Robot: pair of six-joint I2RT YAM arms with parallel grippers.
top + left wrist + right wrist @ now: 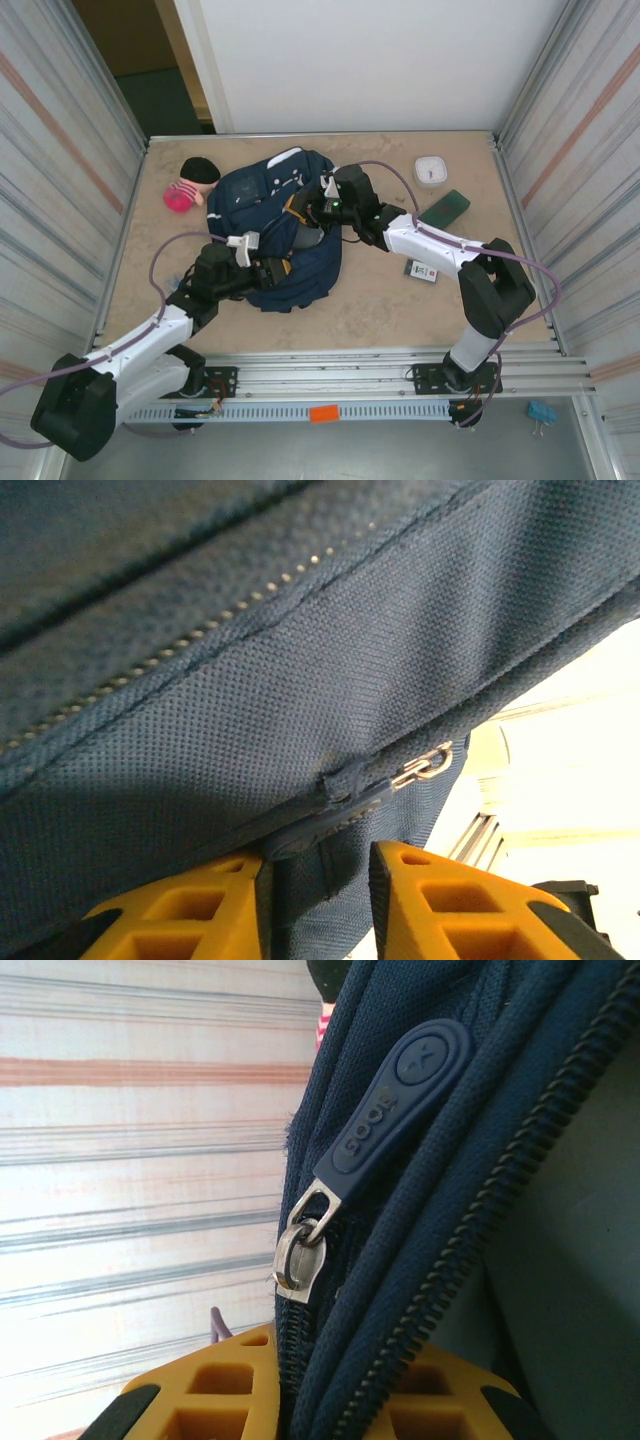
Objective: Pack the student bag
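Observation:
The student bag (262, 200), navy blue with a white patch, lies in the middle of the table. My left gripper (274, 272) is at its near edge. In the left wrist view the orange fingers (430, 890) stand narrow around a fold of bag fabric (320, 870) just below a rubber zipper pull (335, 818), and the left gripper (318, 858) is still closing on that fold. My right gripper (312, 210) is at the bag's opening. It (345, 1355) is shut on the zippered rim, below a metal slider (298, 1260) and its blue pull tab (395, 1110).
A pink-striped doll with black hair (190, 184) lies left of the bag. A white square item (431, 169), a dark green case (445, 208) and a small black-and-white card (421, 270) lie to the right. Ribbed metal walls close both sides.

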